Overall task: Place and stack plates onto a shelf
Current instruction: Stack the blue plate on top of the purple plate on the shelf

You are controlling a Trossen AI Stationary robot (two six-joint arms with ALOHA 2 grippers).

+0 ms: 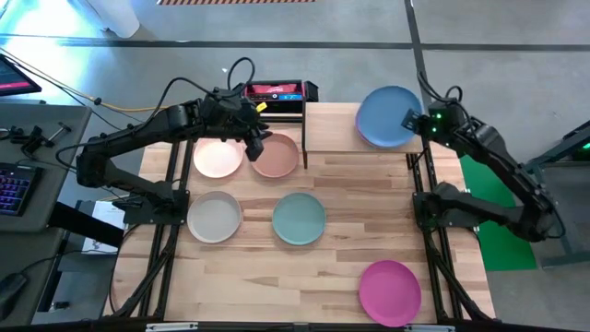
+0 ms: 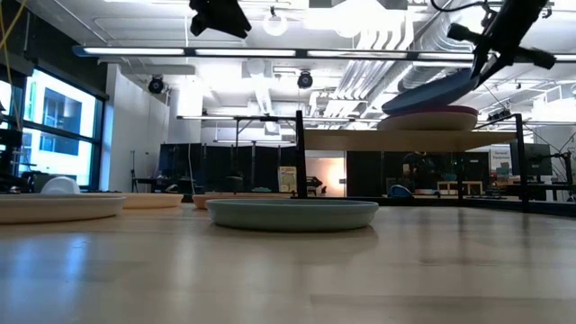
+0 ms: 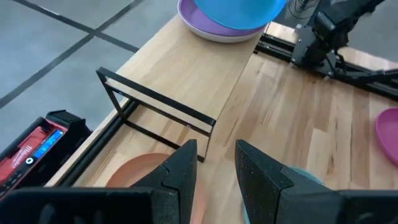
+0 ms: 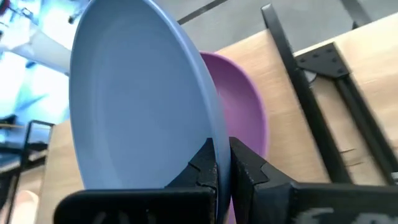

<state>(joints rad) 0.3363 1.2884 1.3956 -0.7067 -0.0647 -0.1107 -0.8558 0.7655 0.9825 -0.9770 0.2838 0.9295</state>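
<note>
The shelf (image 1: 336, 129) stands at the table's far edge. On its right half lies a purple plate (image 4: 244, 118) on a pale one (image 2: 430, 121). My right gripper (image 1: 412, 120) is shut on the blue plate (image 1: 387, 115), which is tilted over that stack. My left gripper (image 1: 254, 140) hangs open above the table, between the pale pink plate (image 1: 218, 157) and the terracotta plate (image 1: 277, 156), touching nothing. A cream plate (image 1: 214, 218), a teal-green plate (image 1: 299, 219) and a magenta plate (image 1: 389, 291) lie flat on the table. My right gripper pinches the blue plate's rim (image 4: 214, 140) on the side toward the table's right edge, one finger on its upper face and one beneath. The fingers come from the right, slanting down. The plate is tilted: the held side is raised and the opposite edge (image 2: 389, 108) is low at the purple plate.
The shelf's left half (image 3: 186, 71) is bare wood, with a black metal end frame (image 3: 155, 102) at its left end. A red and black box (image 1: 275, 91) sits beyond the table's far edge. Bare tabletop lies between the teal-green and magenta plates.
</note>
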